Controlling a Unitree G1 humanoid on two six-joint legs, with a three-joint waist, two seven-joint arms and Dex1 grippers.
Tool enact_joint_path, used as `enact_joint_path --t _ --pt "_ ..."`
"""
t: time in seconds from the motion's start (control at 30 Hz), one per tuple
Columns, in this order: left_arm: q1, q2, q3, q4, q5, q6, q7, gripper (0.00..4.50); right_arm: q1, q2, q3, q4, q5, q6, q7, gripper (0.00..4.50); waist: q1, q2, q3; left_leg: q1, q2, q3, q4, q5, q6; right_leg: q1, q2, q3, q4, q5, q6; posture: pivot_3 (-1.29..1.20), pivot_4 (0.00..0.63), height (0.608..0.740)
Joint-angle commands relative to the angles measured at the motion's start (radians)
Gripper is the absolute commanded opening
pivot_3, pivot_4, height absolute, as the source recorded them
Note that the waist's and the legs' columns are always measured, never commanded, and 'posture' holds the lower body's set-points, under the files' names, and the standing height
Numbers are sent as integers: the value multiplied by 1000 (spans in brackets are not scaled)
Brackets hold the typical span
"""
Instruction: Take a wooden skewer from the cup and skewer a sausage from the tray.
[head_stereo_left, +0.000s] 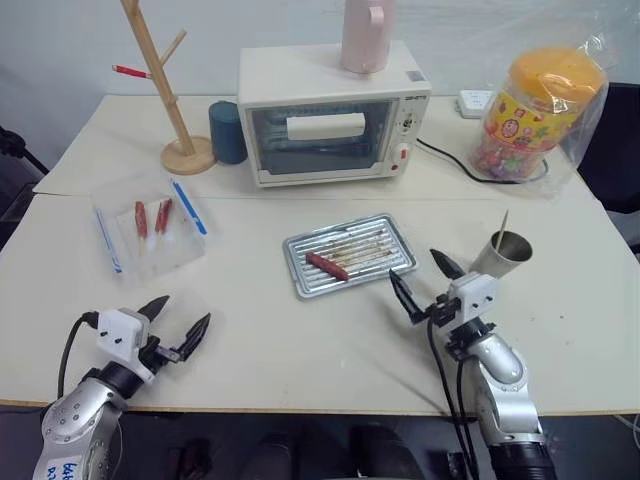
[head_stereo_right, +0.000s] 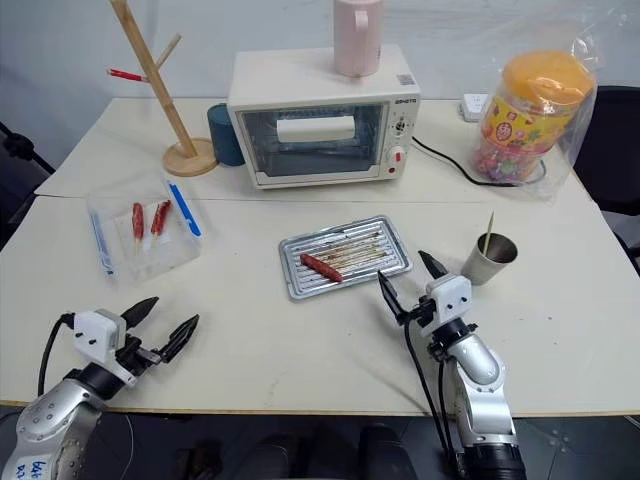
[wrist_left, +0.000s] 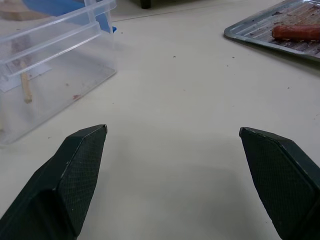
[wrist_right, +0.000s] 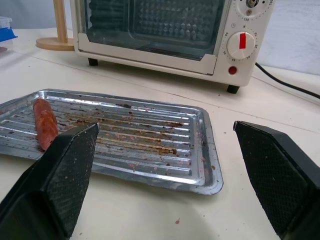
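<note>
Skewer (head_stereo_left: 503, 226) stands in the cup (head_stereo_left: 503, 253) at 3 o'clock of the tray (head_stereo_left: 350, 254); sausage (head_stereo_left: 327, 266) lies inside. Both tools, left (head_stereo_left: 180, 322) and right (head_stereo_left: 426, 283), gape empty. Pinching that thin stick could, probably, topple the cup.

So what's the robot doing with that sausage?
Nothing yet. The sausage lies alone in the tray, and the skewer is standing in the cup beside it. Both tools are open and hold nothing: the right tool hovers between tray and cup, and the left tool hangs over bare table near the front edge. The job is to take the skewer and spear the sausage.
</note>
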Motion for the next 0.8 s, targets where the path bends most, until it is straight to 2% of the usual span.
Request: enact_joint_path --t 0.03,0.1,0.2,0.33,0.43,0.53,0.7,0.8 --pt "21 -13 -2 -62 1 -9 11 4483 11 5 12 -29 8 -25 -1 4500 0 0 0 0 0 0 0 0 0 0 0 0 0 0 0 0 150 740" --pt "-3 -5 -13 -91 -33 30 1 4483 49 -25 9 -109 53 8 40 4500 2 0 0 0 0 0 0 0 0 0 0 0 0 0 0 0 150 740" --pt "-89 70 -41 -103 -153 84 -164 4483 170 -135 -56 -329 203 113 122 4500 17 1 1 -1 0 -1 0 0 0 0 -1 0 0 0 0 0 150 740" --pt "-249 168 -109 9 -121 21 -342 4483 415 -271 -270 -544 377 203 170 4500 28 1 0 0 -1 -2 1 0 1 3 -1 -1 -2 0 0 0 150 740" --pt "-344 199 -151 81 -155 55 -448 4483 584 -306 -422 -605 489 243 208 4500 27 2 -1 1 -1 -2 0 -1 1 4 -1 -1 -3 0 0 0 150 740" --pt "-440 209 -193 117 -205 134 -526 4483 702 -306 -541 -548 500 222 269 4500 13 2 -1 3 1 0 -2 -1 1 4 1 0 -2 0 0 0 150 740" --pt "-500 196 -246 127 -251 231 -595 4483 644 -334 -562 -484 476 232 274 4500 -1 2 -1 9 1 0 -2 -1 2 11 1 1 -3 0 0 0 150 740" --pt "-491 177 -259 93 -256 247 -588 4483 523 -434 -558 -479 511 335 253 4500 -6 4 0 14 1 0 -5 -2 2 15 1 2 -3 0 -1 0 150 740"
